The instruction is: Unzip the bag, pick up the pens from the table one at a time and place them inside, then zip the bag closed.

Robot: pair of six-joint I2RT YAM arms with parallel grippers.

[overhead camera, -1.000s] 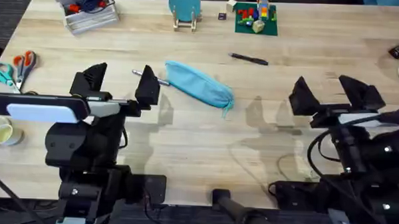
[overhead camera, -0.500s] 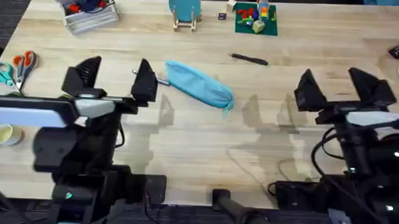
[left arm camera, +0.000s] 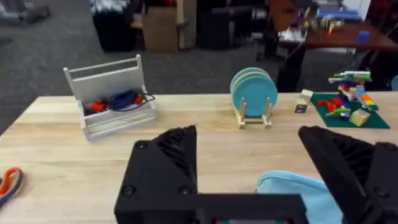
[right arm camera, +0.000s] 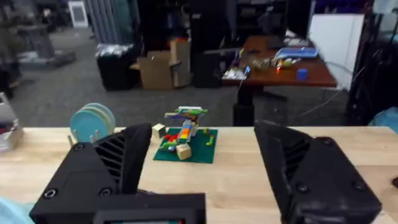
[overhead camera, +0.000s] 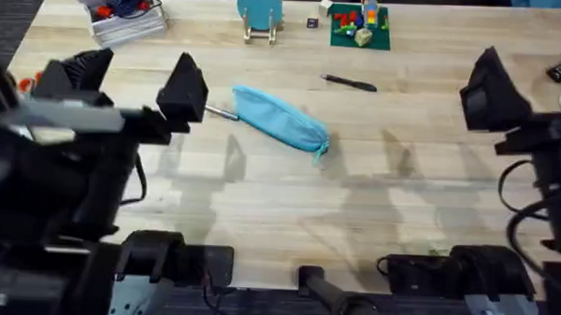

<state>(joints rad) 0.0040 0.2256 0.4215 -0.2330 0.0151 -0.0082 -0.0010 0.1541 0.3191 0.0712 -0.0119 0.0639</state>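
The turquoise bag [overhead camera: 280, 120] lies slanted on the table [overhead camera: 260, 204], its zipper shut as far as I can see. The black pen [overhead camera: 350, 82] rests behind it to the right. A short stretch of the silver pen [overhead camera: 222, 111] shows at the bag's left end, beside a finger of my left gripper [overhead camera: 133, 82]. That gripper hangs open above the table, left of the bag. My right gripper [overhead camera: 531, 87] is open too, raised far to the right. The left wrist view shows the bag [left arm camera: 292, 190] between its fingers; the right wrist view catches a corner of the bag [right arm camera: 9, 208].
Along the far edge stand a white tray [overhead camera: 126, 19] of small items, a teal disc on a wooden stand [overhead camera: 259, 9] and a green plate with toy bricks [overhead camera: 360, 25]. An orange scissors handle [left arm camera: 7, 182] lies at the left.
Both arms have risen and swung outward: the left gripper to the left, away from the bag, and the right gripper to the right and farther back. Bag and pens have not moved.
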